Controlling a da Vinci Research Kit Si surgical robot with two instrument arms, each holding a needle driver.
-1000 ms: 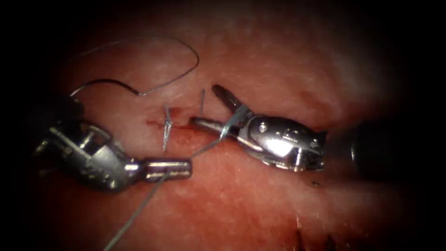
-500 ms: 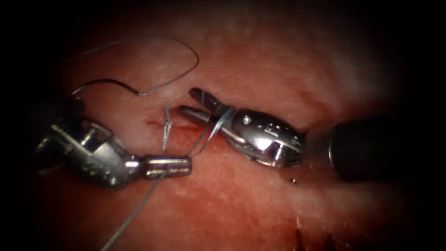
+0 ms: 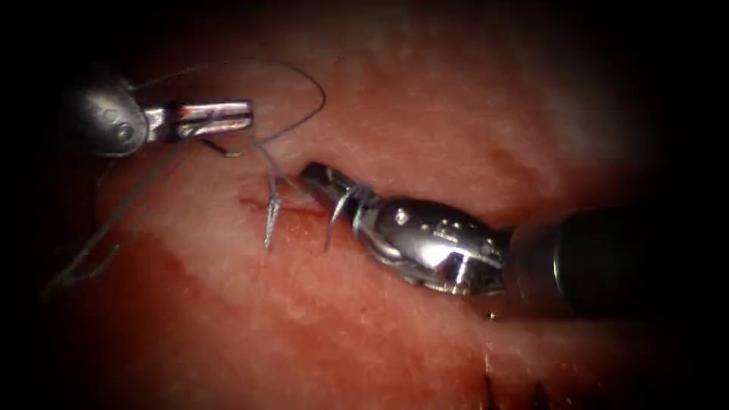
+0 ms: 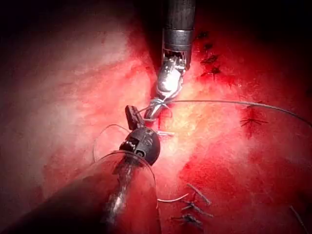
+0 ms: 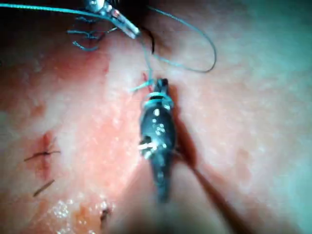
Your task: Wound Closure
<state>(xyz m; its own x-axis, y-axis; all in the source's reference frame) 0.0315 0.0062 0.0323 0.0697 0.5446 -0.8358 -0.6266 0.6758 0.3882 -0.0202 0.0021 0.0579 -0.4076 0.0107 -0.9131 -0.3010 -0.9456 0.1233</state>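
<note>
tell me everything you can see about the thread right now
The thread is thin, dark and wiry. A slack arc of it lies on the tissue above the cut. One strand runs into the shut jaws of the left tool, up and left of the cut. Pale turns of it wrap around the shut jaws of the right tool, just right of the cut. Short cut ends stand at the stitch there.

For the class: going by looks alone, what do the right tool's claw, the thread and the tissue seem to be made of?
Right claw: polished metal, likely steel; bright glints on its silvery housing, thread looped around it.
Thread: thin, grey-blue, finely braided strand, possibly a synthetic multifilament; it holds springy open curves. The left claw grips it.
Tissue: soft, moist pink-red pork belly with a wet sheen.
</note>
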